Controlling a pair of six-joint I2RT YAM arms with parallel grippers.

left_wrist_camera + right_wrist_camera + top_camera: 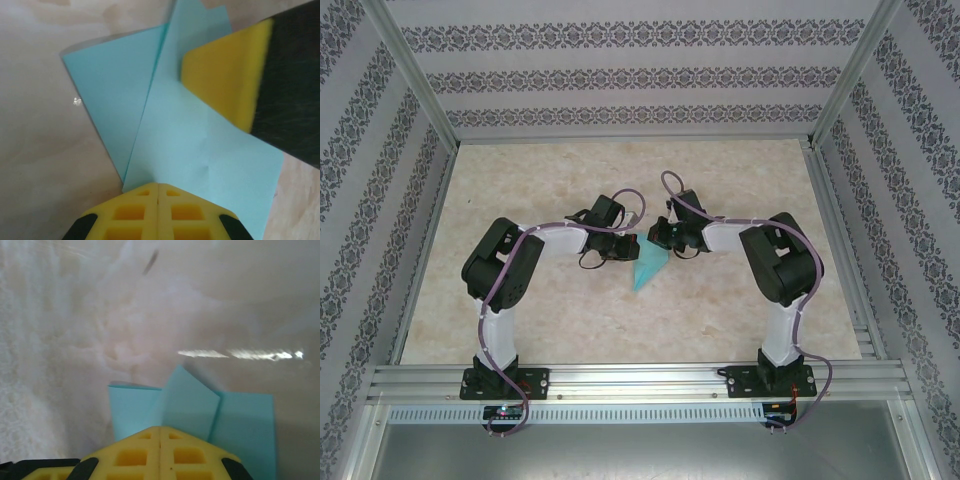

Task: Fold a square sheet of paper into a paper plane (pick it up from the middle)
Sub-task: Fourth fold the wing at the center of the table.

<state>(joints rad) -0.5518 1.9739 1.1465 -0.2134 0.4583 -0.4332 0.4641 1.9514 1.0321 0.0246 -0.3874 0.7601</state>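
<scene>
Marble-look tabletop (570, 320): part-folded light-blue paper sheet (648, 268) sits between left gripper (158, 189) and right gripper (160, 431), both pinched shut on its wide end; long axis points back toward my bases.

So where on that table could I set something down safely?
The far strip of table along the back wall is bare, as is the near stretch between the arm bases. Crowded middle: left fingers and right fingers meet at the folded blue paper.
</scene>
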